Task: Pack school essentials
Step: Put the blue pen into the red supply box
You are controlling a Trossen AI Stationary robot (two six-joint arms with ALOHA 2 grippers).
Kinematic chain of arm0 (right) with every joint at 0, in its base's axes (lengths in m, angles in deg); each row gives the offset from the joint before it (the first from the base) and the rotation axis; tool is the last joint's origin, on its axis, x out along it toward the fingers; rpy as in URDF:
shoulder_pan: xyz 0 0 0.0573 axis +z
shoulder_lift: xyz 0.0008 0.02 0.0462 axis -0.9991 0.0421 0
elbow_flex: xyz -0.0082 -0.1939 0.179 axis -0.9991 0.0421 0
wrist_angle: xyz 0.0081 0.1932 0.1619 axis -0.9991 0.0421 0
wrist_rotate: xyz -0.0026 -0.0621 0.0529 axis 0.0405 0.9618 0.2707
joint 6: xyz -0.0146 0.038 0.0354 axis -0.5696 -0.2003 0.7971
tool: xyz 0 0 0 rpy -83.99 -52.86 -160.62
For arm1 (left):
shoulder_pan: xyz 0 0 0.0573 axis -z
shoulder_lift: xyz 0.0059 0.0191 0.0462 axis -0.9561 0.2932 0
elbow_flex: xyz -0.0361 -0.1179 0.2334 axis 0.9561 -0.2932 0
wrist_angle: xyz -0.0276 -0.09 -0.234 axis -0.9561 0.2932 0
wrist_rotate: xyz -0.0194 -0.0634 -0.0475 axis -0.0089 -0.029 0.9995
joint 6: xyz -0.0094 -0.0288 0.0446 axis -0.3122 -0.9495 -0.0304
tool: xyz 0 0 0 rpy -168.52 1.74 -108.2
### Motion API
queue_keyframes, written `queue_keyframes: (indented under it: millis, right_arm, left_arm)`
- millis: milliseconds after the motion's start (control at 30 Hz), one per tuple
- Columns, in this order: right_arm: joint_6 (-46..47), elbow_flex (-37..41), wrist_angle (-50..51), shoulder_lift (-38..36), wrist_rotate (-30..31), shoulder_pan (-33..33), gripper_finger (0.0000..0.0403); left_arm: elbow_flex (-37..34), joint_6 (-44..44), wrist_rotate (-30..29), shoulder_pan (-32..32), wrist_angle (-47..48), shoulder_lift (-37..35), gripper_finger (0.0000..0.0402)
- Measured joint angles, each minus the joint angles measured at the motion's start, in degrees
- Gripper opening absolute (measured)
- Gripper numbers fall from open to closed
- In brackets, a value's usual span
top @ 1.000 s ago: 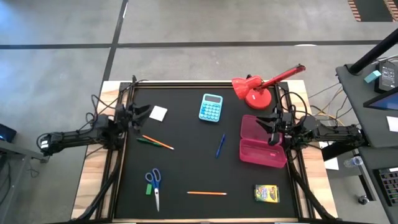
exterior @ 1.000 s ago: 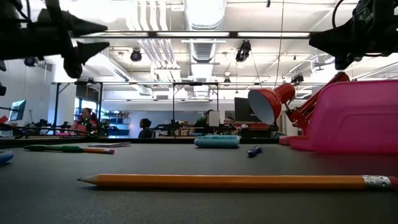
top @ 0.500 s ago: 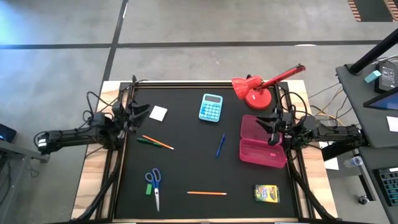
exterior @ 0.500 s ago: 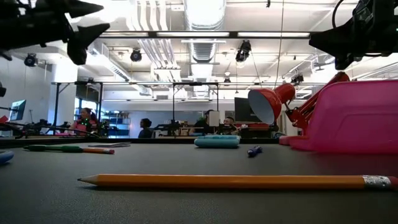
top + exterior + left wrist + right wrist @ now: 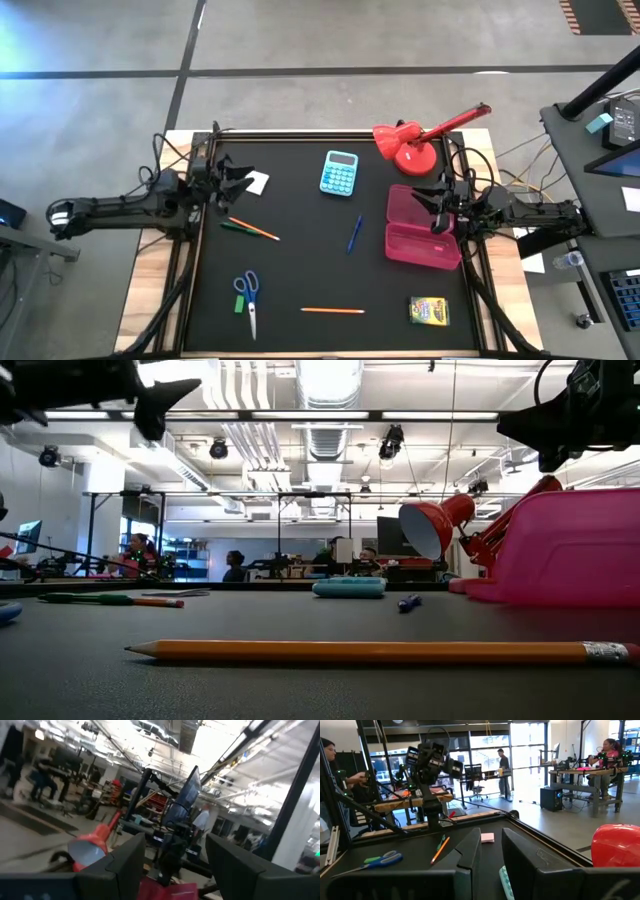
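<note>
My left gripper (image 5: 238, 174) hangs open in the air at the table's far left, beside the small white square (image 5: 259, 182); in the left wrist view (image 5: 172, 870) it looks steeply tilted up toward the room and ceiling. My right gripper (image 5: 436, 207) waits open above the pink case (image 5: 420, 232), whose lid lies back. Flat on the black mat lie an orange pencil crossing a green one (image 5: 250, 228), the blue pen (image 5: 354, 234), blue-handled scissors (image 5: 249, 300) next to a tiny green block (image 5: 239, 303), a second orange pencil (image 5: 332, 311) and the crayon box (image 5: 428, 311).
A light blue calculator (image 5: 339, 172) lies at the far middle. A red desk lamp (image 5: 412, 142) stands at the far right, just behind the pink case. A raised black frame (image 5: 196, 250) borders the mat. The low view shows people in the room beyond.
My left gripper has risen and moved out over the mat toward the table's right, closer to the white square. No object on the mat has moved.
</note>
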Motion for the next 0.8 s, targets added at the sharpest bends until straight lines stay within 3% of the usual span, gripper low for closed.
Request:
queue_keyframes:
  millis: [200, 400, 633, 800]
  right_arm:
    - [-2.68, 0.0, -1.44, 0.0, 1.87, 0.0, 0.0068]
    - [9.52, 0.0, -13.06, 0.0, 3.01, -0.02, 0.0068]
    - [9.92, -0.02, -24.65, 0.61, 2.95, 0.0, 0.0068]
    - [10.17, -0.02, -35.1, 1.69, 2.95, 0.0, 0.0068]
  left_arm:
    - [6.2, 5.23, -0.26, -0.47, -0.03, 7.9, 0.0193]
    - [12.65, 5.98, -0.46, -3.83, -0.4, 18.07, 0.0193]
    - [20.24, 5.95, 0.61, -7.52, 0.15, 28.42, 0.0193]
    - [24.95, 5.95, 5.32, -8.51, 0.27, 31.93, 0.0193]
